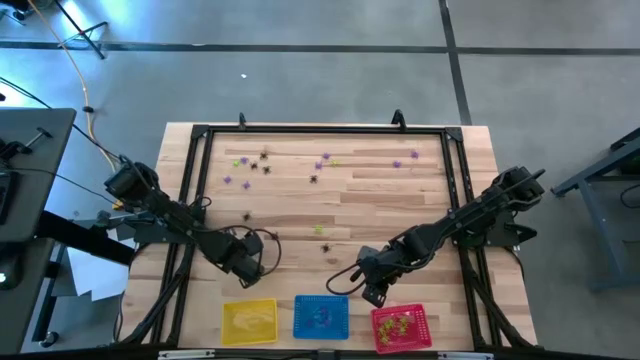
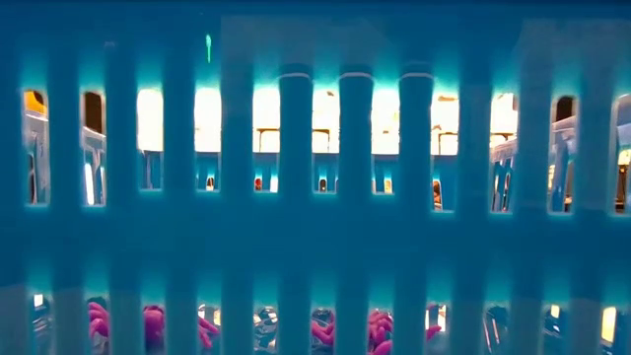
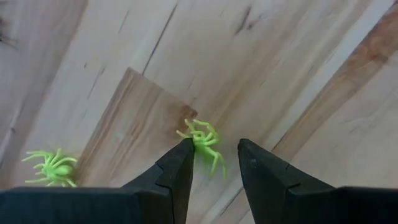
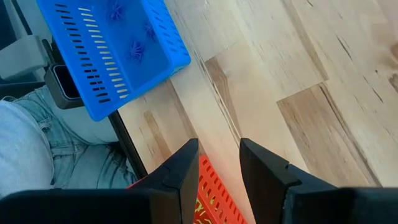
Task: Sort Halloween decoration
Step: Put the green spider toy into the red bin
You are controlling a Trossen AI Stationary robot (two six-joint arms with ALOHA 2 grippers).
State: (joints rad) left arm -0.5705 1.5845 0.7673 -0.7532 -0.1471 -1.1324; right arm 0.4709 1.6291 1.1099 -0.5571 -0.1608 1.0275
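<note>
Tiny spider-like Halloween decorations in black, purple and yellow-green lie scattered over the far half of the wooden table. My left gripper points down, open, near the table's left front. In the left wrist view a yellow-green spider lies on the wood right at the tips of my left gripper, with one leg reaching into the gap. A second yellow-green spider lies beside it. My right gripper hangs open and empty by the red basket. My left gripper comes at the yellow-green spider from above with open fingers. One fingertip shows against the spider's body. I cannot tell whether it touches the spider or stands just above it. The spider lies flat on the table.
Three mesh baskets stand at the near edge: yellow, blue with purple spiders in it, and red with yellow-green ones. The blue basket's wall fills the low view. A black frame rims the table. A person's leg shows beyond the near edge.
</note>
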